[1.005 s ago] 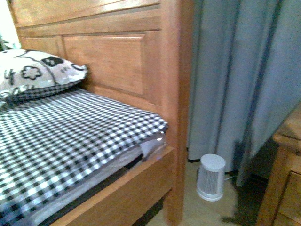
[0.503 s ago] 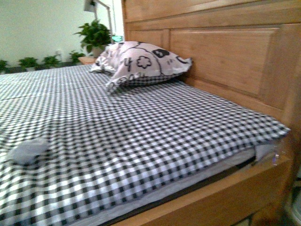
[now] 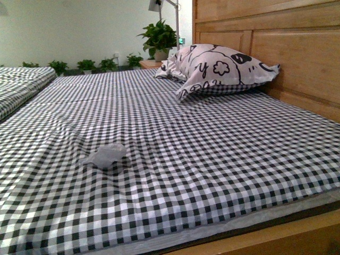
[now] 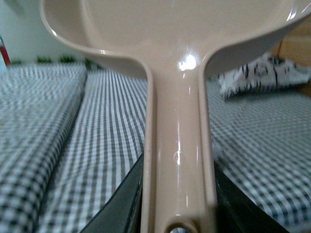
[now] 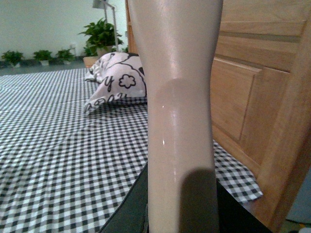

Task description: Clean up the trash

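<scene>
The trash [image 3: 105, 155], a small crumpled white wad, lies on the black-and-white checked bed sheet [image 3: 212, 159] at the left of the front view, near the bed's front part. Neither arm shows in the front view. My left gripper [image 4: 178, 213] is shut on the handle of the pale pink-beige dustpan [image 4: 177, 121], whose pan fills the upper part of the left wrist view. My right gripper [image 5: 180, 213] is shut on the pale beige brush [image 5: 177, 97] handle, held above the sheet close to the headboard. The trash shows partly in the left wrist view, just right of the dustpan handle.
A white pillow with black prints [image 3: 220, 69] leans on the wooden headboard [image 3: 287, 53] at the back right. It also shows in the right wrist view [image 5: 114, 77]. Potted plants [image 3: 158, 37] stand behind the bed. A second checked bed [image 3: 21, 85] lies at the far left.
The front view has swung to the left: first the bed's corner, curtain and floor showed, now the whole sheet. The trash has shifted from the left edge toward the middle.
</scene>
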